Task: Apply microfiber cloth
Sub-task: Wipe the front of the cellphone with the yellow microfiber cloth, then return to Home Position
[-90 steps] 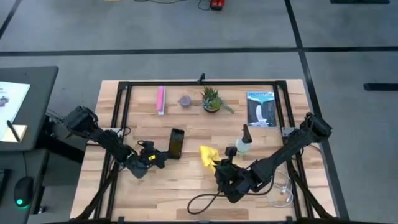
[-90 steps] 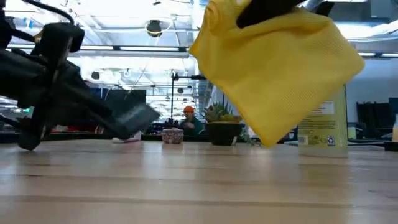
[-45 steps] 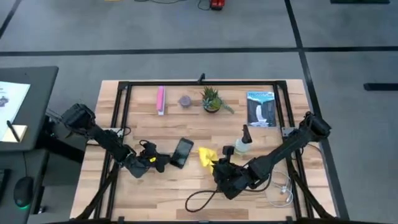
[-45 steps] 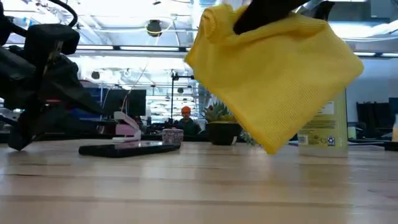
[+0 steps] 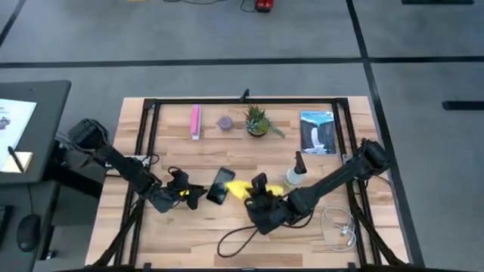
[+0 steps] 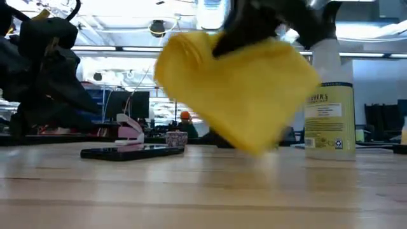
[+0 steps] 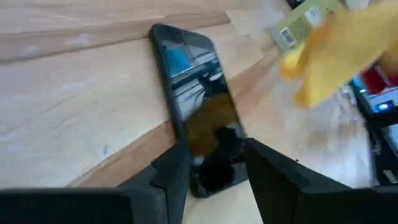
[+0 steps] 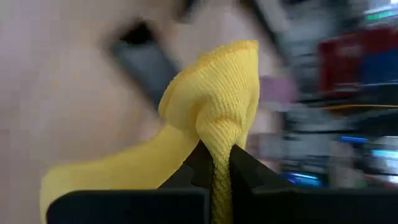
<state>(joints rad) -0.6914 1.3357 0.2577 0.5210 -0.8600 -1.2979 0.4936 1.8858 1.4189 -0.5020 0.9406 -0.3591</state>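
Two arms over the wooden table [image 5: 174,242], both busy near the middle. My right gripper [image 5: 255,198] is clamped on the microfiber cloth [image 6: 238,95]; right wrist view shows the fabric pinched in a fold between the two fingers [image 8: 198,163]. Cloth hangs clear of the tabletop in the low view, bunched at the top and draping down, and from above it sits just right of the phone [image 5: 218,186], between phone and spray bottle [image 5: 296,174]. My left gripper [image 5: 195,195] is low at the near end of the phone, fingers spread to either side of that end; I can't tell if they touch it. Phone lies flat, screen up. Spray bottle stands upright right of the cloth. Back row, left to right: pink bar [image 5: 195,121], small pot [image 5: 224,122], potted plant [image 5: 257,121], booklet [image 5: 317,131].
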